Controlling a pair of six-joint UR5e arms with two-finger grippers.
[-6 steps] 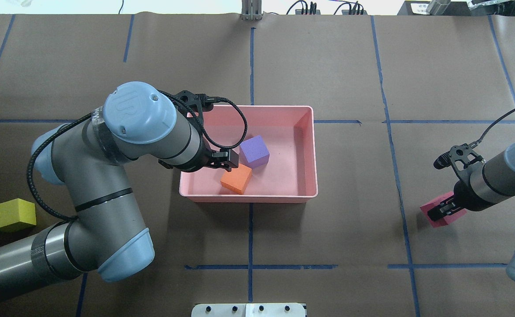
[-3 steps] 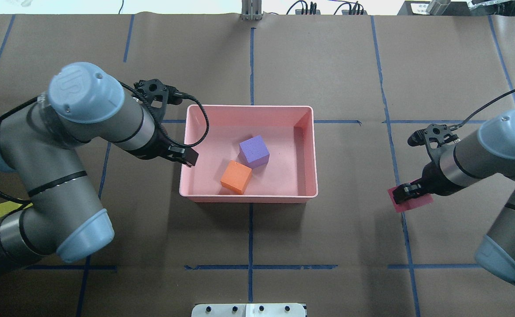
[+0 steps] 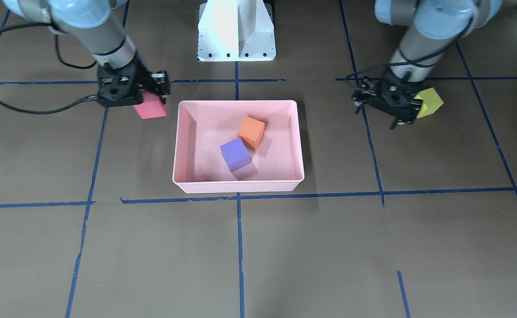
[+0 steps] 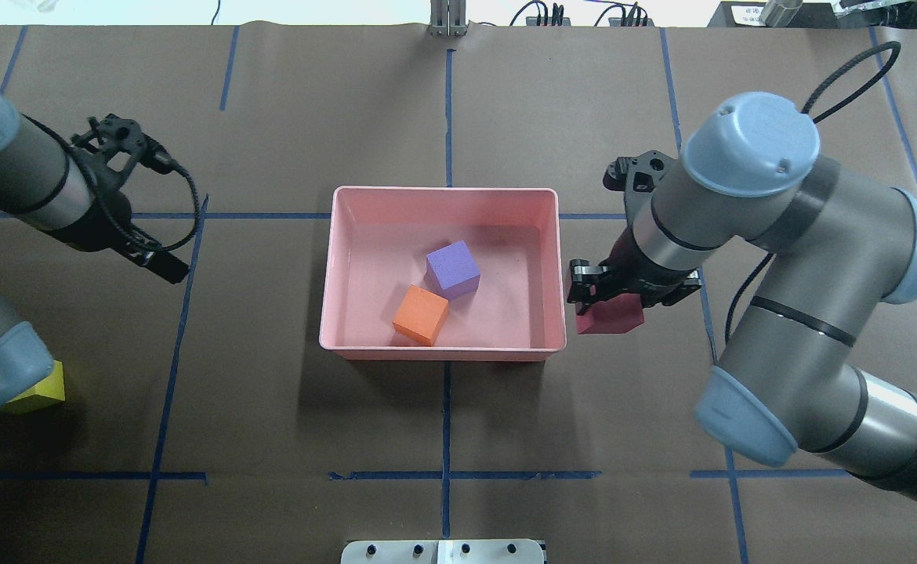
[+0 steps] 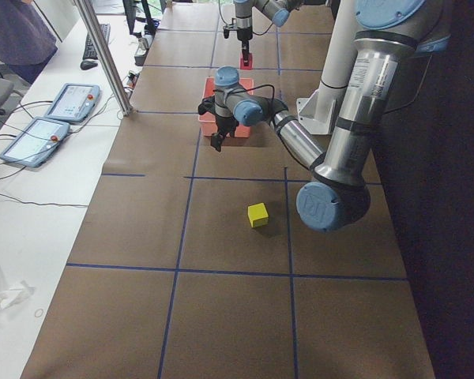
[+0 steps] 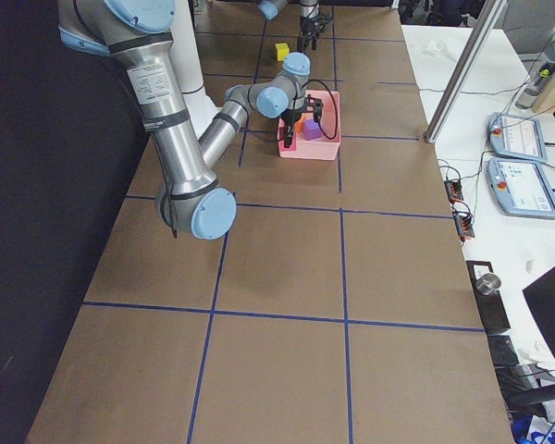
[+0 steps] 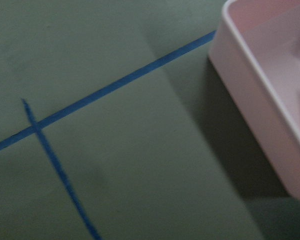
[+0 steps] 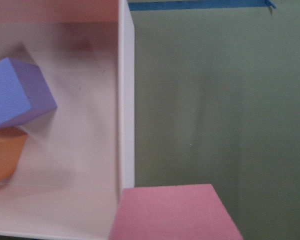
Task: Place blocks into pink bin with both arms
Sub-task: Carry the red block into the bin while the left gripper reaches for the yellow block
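The pink bin (image 4: 556, 266) sits mid-table and holds the purple block (image 4: 452, 269) and the orange block (image 4: 421, 314). My right gripper (image 4: 601, 298) is shut on the red block (image 4: 614, 318) and holds it just outside the bin's right wall. The right wrist view shows the red block (image 8: 175, 212) beside the bin wall (image 8: 126, 100). My left gripper (image 4: 167, 270) is open and empty, well left of the bin. The yellow-green block (image 4: 37, 395) lies at the near left, partly hidden by my left arm. It shows partly in the front-facing view (image 3: 430, 102).
Blue tape lines (image 4: 446, 474) cross the brown table cover. The white robot base (image 3: 236, 31) stands behind the bin in the front-facing view. The left wrist view shows the bin's corner (image 7: 260, 90) and bare table. Tablets (image 5: 59, 110) lie past the far table edge.
My left gripper has pulled back left, clear of the bin. My right gripper has carried the red block from the far right to the bin's right wall.
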